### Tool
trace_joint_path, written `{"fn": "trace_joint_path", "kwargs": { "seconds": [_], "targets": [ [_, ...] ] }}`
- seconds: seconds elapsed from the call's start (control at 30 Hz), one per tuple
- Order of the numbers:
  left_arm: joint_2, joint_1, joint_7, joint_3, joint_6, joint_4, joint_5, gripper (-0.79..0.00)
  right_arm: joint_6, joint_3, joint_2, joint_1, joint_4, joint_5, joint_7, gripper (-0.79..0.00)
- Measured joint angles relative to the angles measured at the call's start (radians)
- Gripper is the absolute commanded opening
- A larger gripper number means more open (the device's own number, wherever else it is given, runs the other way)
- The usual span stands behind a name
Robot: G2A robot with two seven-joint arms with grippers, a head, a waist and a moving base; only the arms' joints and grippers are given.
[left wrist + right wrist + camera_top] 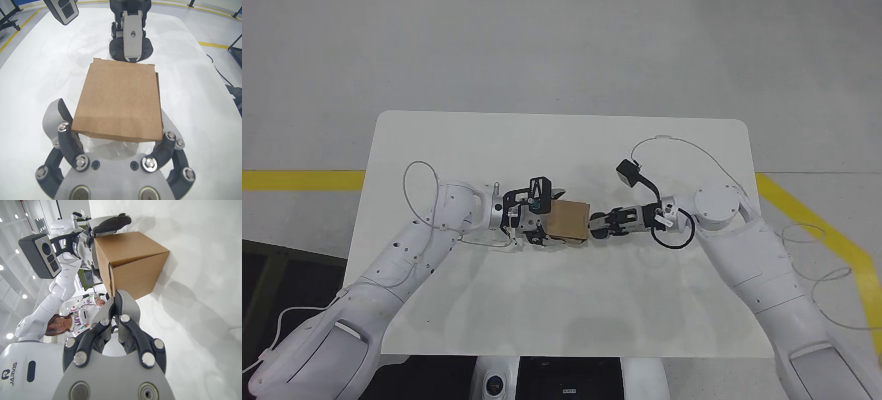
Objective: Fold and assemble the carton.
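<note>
A brown cardboard carton (pixel 568 220), folded into a closed box shape, sits mid-table between both grippers. My left gripper (pixel 537 215) is wide open around it from the left, its fingers (pixel 61 109) at opposite sides of the carton (pixel 121 98). One black pad (pixel 113 224) of that gripper lies along a carton (pixel 132 262) face. My right gripper (pixel 115 296) is shut, and its tips touch the carton's edge by a side seam. From the left wrist, the right gripper (pixel 130 56) stands against the carton's far end.
The white table (pixel 562 140) has free room all around the carton. A thin cable (pixel 417 180) loops beside the left arm, and another cable (pixel 692 150) arcs over the right arm. The yellow floor line (pixel 302 180) lies beyond the table's edge.
</note>
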Motion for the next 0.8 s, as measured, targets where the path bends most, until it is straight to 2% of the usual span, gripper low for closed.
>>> {"fn": "trace_joint_path", "kwargs": {
  "seconds": [0.3, 0.53, 0.57, 0.67, 0.8],
  "targets": [
    [0.000, 0.001, -0.002, -0.001, 0.000, 0.000, -0.001, 0.000, -0.010, -0.042, -0.018, 0.033, 0.024, 0.015, 0.000, -0.785],
    [0.001, 0.000, -0.002, -0.004, 0.000, 0.004, -0.001, 0.000, -0.021, -0.033, -0.017, 0.042, 0.048, 0.015, 0.002, -0.785],
    [0.002, 0.000, -0.001, -0.005, 0.000, 0.004, -0.001, 0.000, -0.022, -0.027, -0.014, 0.039, 0.048, 0.013, 0.002, -0.745],
    [0.007, -0.002, 0.005, -0.011, 0.000, -0.003, -0.001, 0.000, -0.021, -0.006, -0.006, 0.031, 0.041, 0.007, 0.001, -0.542],
    [0.025, -0.001, 0.046, -0.014, 0.000, -0.027, 0.027, 0.000, -0.027, 0.024, 0.005, 0.021, 0.022, -0.005, -0.006, -0.453]
  ]
}}
